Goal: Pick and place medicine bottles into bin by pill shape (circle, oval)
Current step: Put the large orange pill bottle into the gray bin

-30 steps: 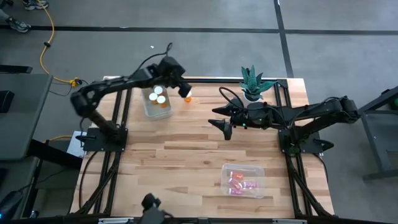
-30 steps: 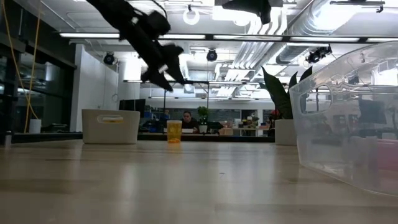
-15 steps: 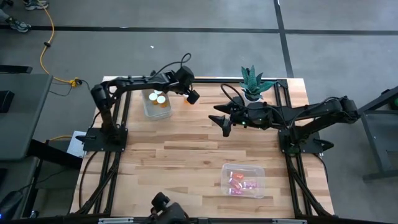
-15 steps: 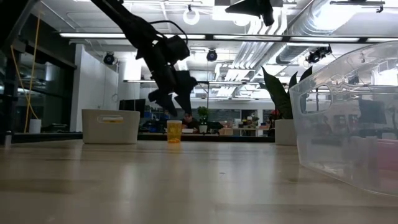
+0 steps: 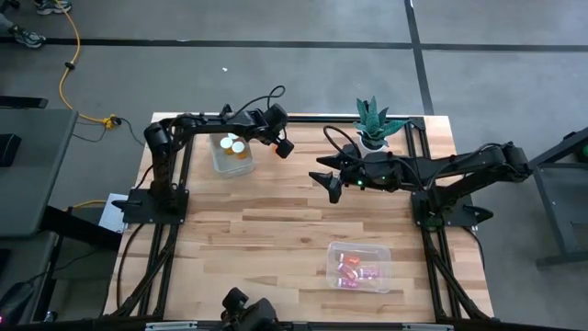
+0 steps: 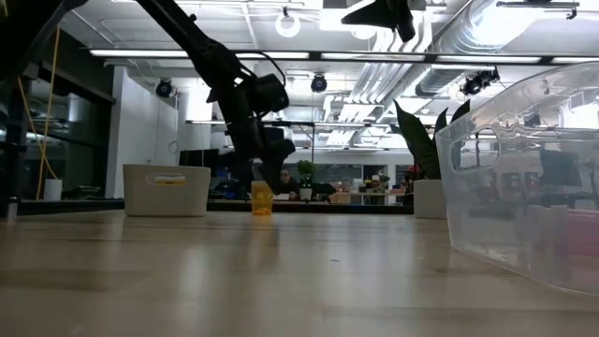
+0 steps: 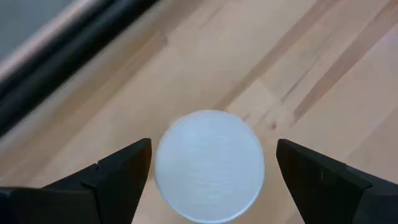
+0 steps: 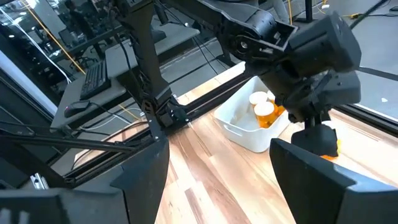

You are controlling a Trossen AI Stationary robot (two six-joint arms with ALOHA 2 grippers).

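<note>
One amber medicine bottle (image 6: 262,198) with a white cap (image 7: 208,165) stands upright on the table near its far edge. My left gripper (image 7: 211,158) hangs over it, pointing steeply down and open. Its two fingers (image 7: 118,177) stand on either side of the cap without touching it. In the low view my left gripper (image 6: 261,168) is just above the bottle. My right gripper (image 5: 333,188) waits open above the table's middle and holds nothing. More bottles (image 5: 236,147) stand in the white bin (image 5: 220,161).
The white bin (image 8: 249,134) stands just left of the lone bottle (image 8: 322,142). A potted green plant (image 5: 372,124) is at the far right. A clear tub (image 5: 358,267) holding reddish-pink bottles sits near the front right. Bare wood lies between them.
My left gripper has come down toward the lone bottle, shifting a little toward the table's right and near side. It has tipped to point more steeply down. Its open fingers now flank the cap. The bottle has stayed put.
</note>
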